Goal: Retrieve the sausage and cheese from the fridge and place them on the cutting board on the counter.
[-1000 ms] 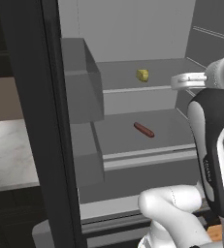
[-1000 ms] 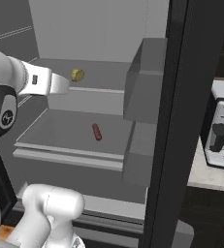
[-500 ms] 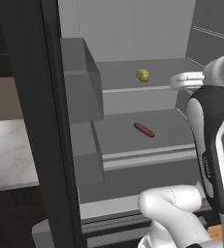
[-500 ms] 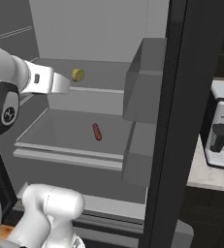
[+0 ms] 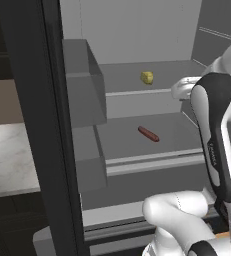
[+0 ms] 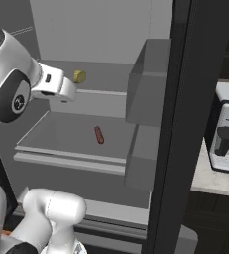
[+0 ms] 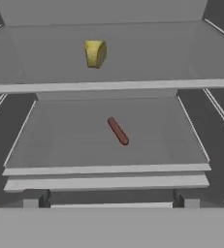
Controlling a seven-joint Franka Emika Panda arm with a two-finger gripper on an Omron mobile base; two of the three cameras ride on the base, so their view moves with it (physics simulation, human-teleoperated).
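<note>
Two shelves: cheese (image 7: 95,53) above sausage (image 7: 118,131)

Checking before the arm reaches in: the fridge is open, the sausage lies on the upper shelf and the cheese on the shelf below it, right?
Not quite: they are swapped. The hand view shows the cheese on the upper shelf and the sausage on the shelf below it. The fridge is open, as you said.

Dark reddish-brown sausage (image 7: 118,131), pale yellow cheese (image 7: 95,53), light grey fridge (image 7: 108,87) shelves, black doors.
</note>
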